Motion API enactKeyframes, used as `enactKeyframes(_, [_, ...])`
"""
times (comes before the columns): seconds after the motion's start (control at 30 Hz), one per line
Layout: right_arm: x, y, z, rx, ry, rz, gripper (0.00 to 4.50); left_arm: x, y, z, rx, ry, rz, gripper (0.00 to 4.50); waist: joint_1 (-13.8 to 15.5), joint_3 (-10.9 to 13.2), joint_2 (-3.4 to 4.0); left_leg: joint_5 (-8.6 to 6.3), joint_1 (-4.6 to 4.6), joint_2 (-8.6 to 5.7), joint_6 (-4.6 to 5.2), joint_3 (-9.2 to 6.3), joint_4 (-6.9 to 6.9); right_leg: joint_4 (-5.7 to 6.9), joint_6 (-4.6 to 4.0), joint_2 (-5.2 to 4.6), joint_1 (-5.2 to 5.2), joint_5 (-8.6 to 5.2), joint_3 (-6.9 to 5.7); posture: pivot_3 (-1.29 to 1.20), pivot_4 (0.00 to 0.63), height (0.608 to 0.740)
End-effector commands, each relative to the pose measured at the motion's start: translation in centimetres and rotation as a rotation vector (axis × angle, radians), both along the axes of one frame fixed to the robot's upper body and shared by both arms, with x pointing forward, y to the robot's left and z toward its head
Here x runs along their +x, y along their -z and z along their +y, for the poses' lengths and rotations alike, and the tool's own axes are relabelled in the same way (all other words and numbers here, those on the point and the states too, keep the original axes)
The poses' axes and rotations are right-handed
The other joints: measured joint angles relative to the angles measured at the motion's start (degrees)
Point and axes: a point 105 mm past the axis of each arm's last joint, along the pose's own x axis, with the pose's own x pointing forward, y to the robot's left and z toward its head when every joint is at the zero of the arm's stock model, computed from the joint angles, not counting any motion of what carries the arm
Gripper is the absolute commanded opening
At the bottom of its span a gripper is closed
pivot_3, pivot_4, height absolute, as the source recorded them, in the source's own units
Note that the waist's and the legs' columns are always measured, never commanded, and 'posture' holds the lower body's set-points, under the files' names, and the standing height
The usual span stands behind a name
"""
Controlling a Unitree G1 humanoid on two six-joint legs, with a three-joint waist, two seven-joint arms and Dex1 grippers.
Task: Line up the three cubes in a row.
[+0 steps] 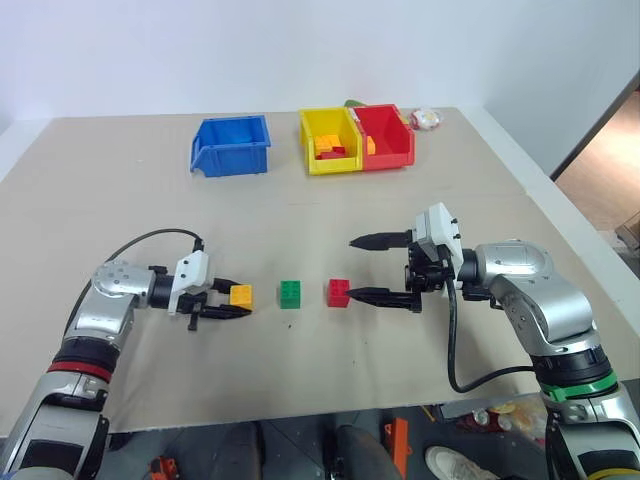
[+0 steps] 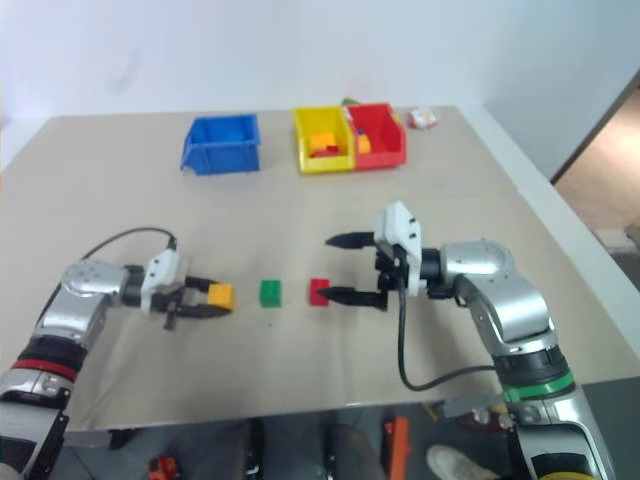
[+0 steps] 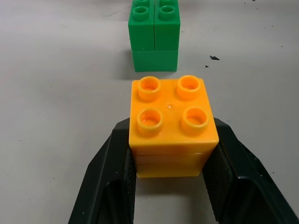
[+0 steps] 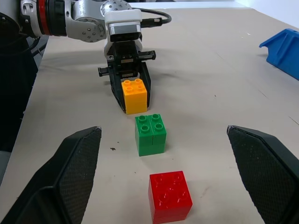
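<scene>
Your left hand (image 1: pixel 236 303) is clenched on the orange-yellow cube (image 1: pixel 241 295), one black finger pressed to each side wall, studs facing up and the cube low over the table (image 1: pixel 320 370); whether it touches the surface you cannot tell. That side grip keeps the cube square, so it can be set down without twisting.

Just beyond it, along the line the hand points, sits the green cube (image 1: pixel 290 293), with a small gap between the two. Past the green one, again a little apart, is the red cube (image 1: pixel 338 292). From the head views the three already read as a near-straight row across the table, evenly spaced, so this looks like the last placement, with only the release left.

Your right hand (image 1: pixel 368 268) is spread wide and holds nothing. Its lower finger (image 1: pixel 378 296) lies close beside the red cube, the upper one well above it, which suggests it has let that cube go and is simply parked out of the way.

Far back on the table stand the blue bin (image 1: pixel 232 144), the yellow bin (image 1: pixel 330 141) and the red bin (image 1: pixel 386 136), well apart from the row.
</scene>
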Motion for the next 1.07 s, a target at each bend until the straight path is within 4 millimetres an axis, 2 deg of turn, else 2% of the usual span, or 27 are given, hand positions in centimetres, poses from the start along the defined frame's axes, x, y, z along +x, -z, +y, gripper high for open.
enactKeyframes(0.03, [-0.4, -1.2, -0.1, 0.011, -0.007, -0.047, 4.50, -0.1, 0.4, -0.2, 0.030, 0.029, 0.015, 1.84, 0.0, 0.0, 0.00, 0.00, 0.00, -0.01, 0.00, -0.01, 0.02, 0.00, 0.01, -0.01, 0.02, 0.01, 0.00, 0.00, 0.150, 0.740])
enactKeyframes(0.07, [-0.4, -1.2, -0.1, 0.010, -0.006, -0.046, 4.50, -0.2, 0.6, -0.2, 0.043, 0.036, 0.015, 2.42, 0.0, 0.0, 0.00, 0.00, 0.00, -0.02, 0.00, 0.00, 0.04, 0.00, 0.01, -0.03, 0.03, 0.01, 0.00, 0.00, 0.150, 0.740])
enactKeyframes(0.17, [-0.4, -1.2, -0.1, 0.012, -0.004, -0.047, 4.50, 0.2, 0.3, -0.3, 0.038, 0.022, 0.004, 3.39, 0.0, 0.0, -0.01, 0.00, 0.00, -0.02, 0.00, 0.01, 0.06, 0.00, 0.02, -0.03, 0.02, 0.03, 0.02, 0.00, 0.150, 0.740])
enactKeyframes(0.27, [-0.4, -1.2, -0.1, 0.018, -0.002, -0.047, 4.50, 0.6, -0.8, 0.1, 0.032, 0.008, -0.037, 4.41, 0.0, 0.0, -0.01, 0.00, 0.00, -0.02, 0.00, 0.01, 0.04, 0.00, 0.02, -0.02, 0.02, 0.02, 0.02, 0.00, 0.150, 0.740])
enactKeyframes(0.43, [-0.4, -1.3, -0.2, 0.029, 0.013, -0.047, 4.50, 0.4, -3.4, 1.3, -0.005, -0.040, -0.056, 4.41, -0.1, 0.0, -0.01, 0.00, -0.02, 0.03, 0.00, -0.01, 0.01, 0.00, 0.01, 0.04, -0.03, 0.01, 0.01, 0.00, 0.150, 0.740])
enactKeyframes(0.53, [-0.5, -1.5, -0.5, 0.044, 0.032, -0.051, 4.50, -0.8, -5.0, 2.2, -0.020, -0.082, -0.028, 4.41, -0.2, 0.0, 0.00, 0.00, -0.01, 0.06, 0.00, -0.02, -0.01, 0.02, 0.01, 0.05, -0.03, 0.01, 0.01, 0.00, 0.150, 0.740])
enactKeyframes(0.67, [0.1, -2.0, -1.8, 0.084, 0.106, -0.047, 4.50, -0.8, -8.8, 3.4, -0.190, -0.291, -0.027, 4.41, -0.5, 0.0, 0.00, 0.00, -0.01, 0.07, 0.00, -0.01, -0.04, 0.03, 0.03, -0.01, -0.04, -0.03, 0.00, 0.00, 0.150, 0.740])
enactKeyframes(0.73, [0.7, -1.9, -2.6, 0.086, 0.154, -0.049, 4.50, -0.6, -9.5, 4.0, -0.251, -0.385, -0.043, 4.41, -0.4, 0.0, 0.00, 0.00, -0.01, 0.05, 0.00, -0.05, 0.00, 0.03, 0.04, -0.04, 0.00, -0.02, -0.04, 0.00, 0.150, 0.740])
enactKeyframes(0.9, [2.8, -0.9, -4.6, 0.067, 0.319, -0.121, 4.50, 0.2, -8.4, 5.5, -0.292, -0.642, -0.143, 4.41, -0.4, 0.0, 0.00, 0.00, 0.19, -0.06, 0.00, -0.02, -0.01, 0.01, 0.09, -0.21, 0.13, 0.01, 0.09, 0.00, 0.150, 0.740])
enactKeyframes(0.97, [3.3, -0.1, -5.4, 0.060, 0.375, -0.133, 4.50, 0.5, -6.6, 6.4, -0.251, -0.772, -0.194, 4.41, -0.4, 0.0, 0.00, 0.00, 0.14, -0.06, 0.00, 0.00, 0.01, 0.01, 0.13, -0.19, 0.10, 0.04, 0.11, 0.00, 0.150, 0.740])
enactKeyframes(1.07, [3.3, 0.8, -5.9, 0.073, 0.412, -0.119, 4.50, -0.2, -4.5, 6.9, -0.221, -0.838, -0.204, 4.41, -0.4, 0.0, -0.01, 0.00, 0.18, -0.05, 0.00, 0.01, -0.06, 0.00, 0.14, -0.17, 0.08, 0.05, 0.22, 0.00, 0.150, 0.740])
